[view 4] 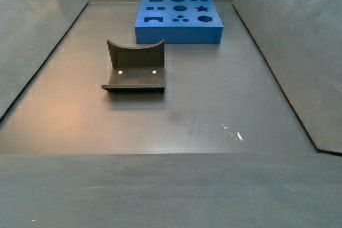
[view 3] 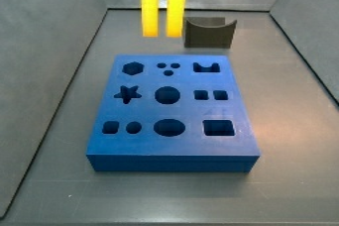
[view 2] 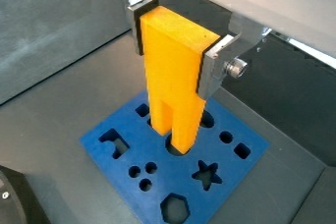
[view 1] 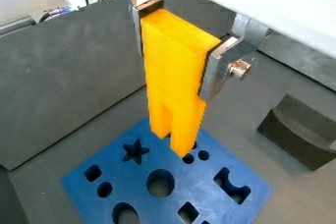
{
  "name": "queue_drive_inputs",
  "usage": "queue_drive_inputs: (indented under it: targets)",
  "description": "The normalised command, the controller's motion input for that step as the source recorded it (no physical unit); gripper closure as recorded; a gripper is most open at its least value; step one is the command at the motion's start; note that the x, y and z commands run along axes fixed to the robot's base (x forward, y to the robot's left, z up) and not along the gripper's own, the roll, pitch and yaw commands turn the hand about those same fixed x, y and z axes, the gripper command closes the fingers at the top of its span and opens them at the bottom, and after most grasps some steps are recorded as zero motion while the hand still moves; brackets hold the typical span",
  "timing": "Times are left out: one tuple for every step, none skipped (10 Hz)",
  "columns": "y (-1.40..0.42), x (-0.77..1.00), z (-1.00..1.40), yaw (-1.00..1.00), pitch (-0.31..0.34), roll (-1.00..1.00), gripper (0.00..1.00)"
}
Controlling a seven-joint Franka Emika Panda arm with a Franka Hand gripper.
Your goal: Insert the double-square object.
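Gripper [view 1: 184, 33] clamped on double-square object [view 1: 174, 76] above blue board [view 3: 169, 111] | dark grey desk [view 4: 174, 122], grey walls around | fixture [view 4: 135, 66] near board

The gripper [view 2: 182, 43] hung above a blue board [view 2: 121, 138], its silver fingers [view 2: 219, 56] clamped on the upright yellow double-square object [view 2: 175, 81]. The two prongs pointed down over the board's cut-out shapes, including a star hole [view 2: 206, 174] and a hexagon hole [view 2: 175, 208].
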Motion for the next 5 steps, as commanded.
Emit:
queue_drive_inputs:
  targets:
    - [0.0,0.02,0.0,0.0,0.0,0.0,1.0]
    - [0.0,0.2,0.0,-0.05,0.0,0.0,1.0]
    - [0.0,0.55,-0.14,-0.16,0.0,0.0,1.0]
    - [-0.11,0.93,-0.32,-0.1,0.034,0.1,1.0]
    - [-0.11,1.0,-0.38,-0.02,0.006,0.11,1.0]
